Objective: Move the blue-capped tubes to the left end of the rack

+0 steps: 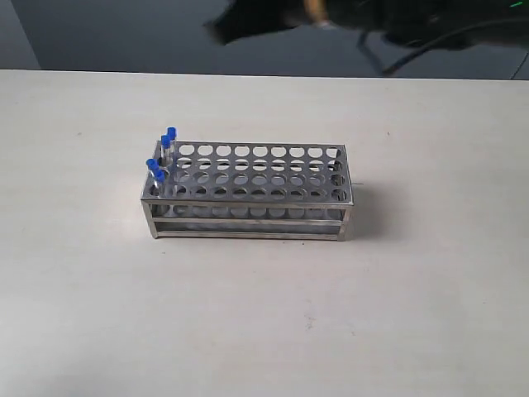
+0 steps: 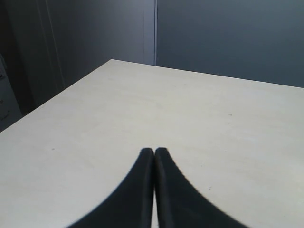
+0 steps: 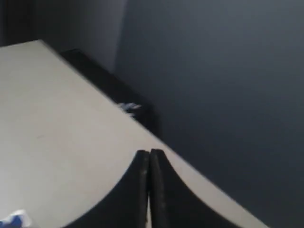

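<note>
Pale tabletop (image 1: 83,314) runs back to a dark blue-grey wall (image 1: 124,33), and the rack (image 1: 264,186) sits alone near the middle of it. My left gripper (image 2: 154,152) has its jaws pressed together with nothing between them. Its camera sees only bare table and no rack, so I cannot say how far from the rack it hangs. At the rack's left end stand the blue-capped tubes (image 1: 165,143), all four of them, upright in the holes nearest that end, two toward the back rows and two toward the front. Every hole to the right of them looks empty as far as I can tell. Above and behind the rack a dark blurred arm (image 1: 256,21) crosses the wall, well apart from it. My right gripper (image 3: 149,153) is likewise closed tight and holds nothing, looking along the table edge. I judge the job done: no blue cap remains elsewhere, and what is left is only to park the arms.
</note>
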`<act>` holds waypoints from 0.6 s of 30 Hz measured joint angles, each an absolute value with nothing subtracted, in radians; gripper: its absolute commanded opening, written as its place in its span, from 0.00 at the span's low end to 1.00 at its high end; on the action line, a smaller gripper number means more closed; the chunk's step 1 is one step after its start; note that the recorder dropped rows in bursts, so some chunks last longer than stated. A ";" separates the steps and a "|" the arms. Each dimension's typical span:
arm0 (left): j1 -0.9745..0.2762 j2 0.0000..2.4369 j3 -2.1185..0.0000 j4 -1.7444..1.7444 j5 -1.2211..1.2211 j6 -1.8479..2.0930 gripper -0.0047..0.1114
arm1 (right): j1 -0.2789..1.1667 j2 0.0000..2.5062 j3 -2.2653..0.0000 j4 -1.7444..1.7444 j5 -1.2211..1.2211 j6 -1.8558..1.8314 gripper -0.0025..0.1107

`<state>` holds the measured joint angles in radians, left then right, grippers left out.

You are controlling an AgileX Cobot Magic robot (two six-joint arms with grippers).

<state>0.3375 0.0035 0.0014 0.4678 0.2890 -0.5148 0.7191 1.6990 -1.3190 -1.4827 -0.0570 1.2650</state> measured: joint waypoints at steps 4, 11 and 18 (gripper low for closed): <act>0.338 0.004 0.001 0.468 0.289 -0.515 0.05 | 0.401 1.387 -1.054 -1.444 -0.008 1.291 0.02; 0.338 0.004 0.001 0.468 0.289 -0.515 0.05 | 0.194 0.943 -0.606 -1.390 0.046 1.315 0.02; 0.338 0.004 0.001 0.468 0.289 -0.515 0.05 | 0.189 0.677 -0.438 -1.355 0.282 1.318 0.02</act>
<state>0.3375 0.0035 0.0014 0.4678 0.2890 -0.5148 0.1888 0.6766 -0.4384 -1.3549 0.2818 1.3178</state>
